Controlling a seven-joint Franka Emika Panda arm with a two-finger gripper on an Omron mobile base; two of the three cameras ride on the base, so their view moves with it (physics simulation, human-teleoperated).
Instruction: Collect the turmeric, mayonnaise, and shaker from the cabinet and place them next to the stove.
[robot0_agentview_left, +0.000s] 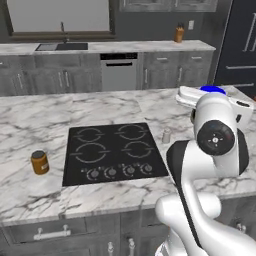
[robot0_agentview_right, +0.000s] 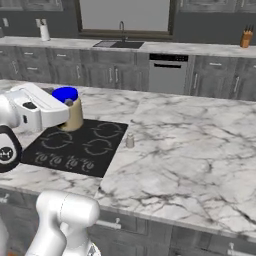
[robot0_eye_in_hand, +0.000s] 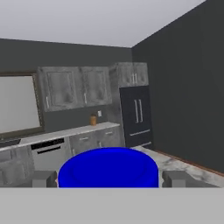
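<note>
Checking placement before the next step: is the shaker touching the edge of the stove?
Apart. In the left base view the shaker stands on marble, with a strip of counter between it and the stove.

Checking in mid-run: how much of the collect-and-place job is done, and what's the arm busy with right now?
Done: the turmeric stands on the counter left of the stove, and the shaker just right of it. In hand: the mayonnaise, its blue lid between the fingers of the wide-set pincer; whether the jar already rests on the counter I cannot tell. Left: release it beside the stove and pull back.
</note>
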